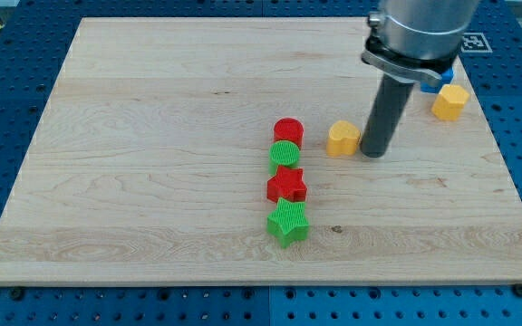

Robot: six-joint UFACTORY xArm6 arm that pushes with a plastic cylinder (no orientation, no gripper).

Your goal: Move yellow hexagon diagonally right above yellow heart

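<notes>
The yellow hexagon sits near the board's right edge, toward the view's top right. The yellow heart lies right of the board's middle. My tip rests on the board just to the right of the yellow heart, very close to it or touching it. The hexagon is well to the right of and a little above my tip.
A column of blocks stands left of the heart: red cylinder, green cylinder, red star, green star. A blue block is partly hidden behind the arm, next to the hexagon. The wooden board ends just right of the hexagon.
</notes>
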